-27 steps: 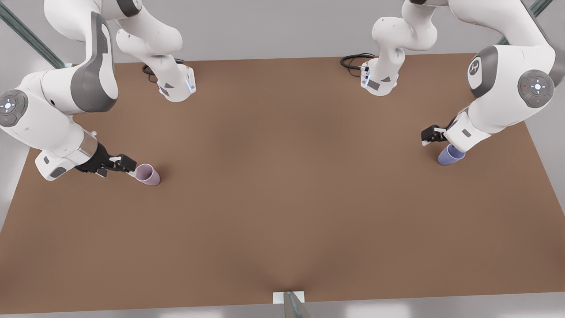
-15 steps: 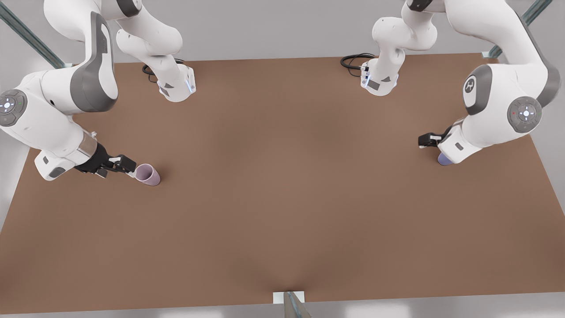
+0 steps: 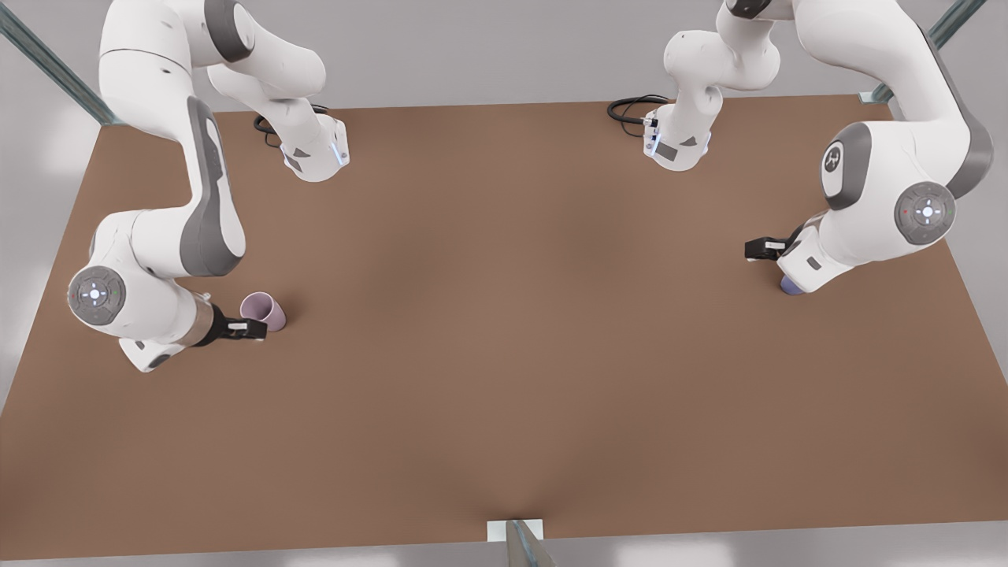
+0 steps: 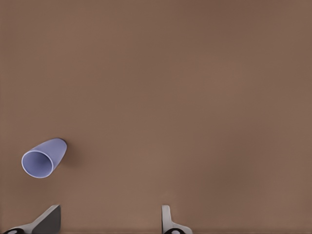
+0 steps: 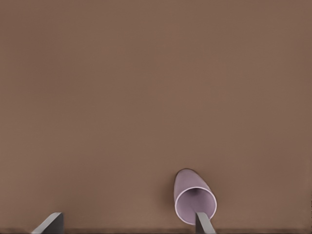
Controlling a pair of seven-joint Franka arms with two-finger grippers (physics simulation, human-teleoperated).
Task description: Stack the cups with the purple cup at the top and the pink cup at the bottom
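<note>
Right gripper (image 3: 250,328) has swung nearer, beside the pink cup (image 3: 264,310).
Both grippers spread open; left gripper (image 3: 765,250) hangs over the purple cup (image 4: 43,158), far right on the table (image 3: 504,354).

Brown table (image 3: 504,331) w/ pink cup (image 3: 264,309), purple cup (image 3: 790,287).

Two arms are showing glossy white shells with grey bands wrapping their joints. Round grey caps are sitting on the elbow joints, each carrying a ring of small white marks with a red and a green dot. The white bases are glowing with thin blue light strips, and black cables are coiling beside them at the tabletop's far edge. Black gripper bodies are carrying small white patches; in the wrist views the fingers (image 4: 167,219) are looking pale grey.
</note>
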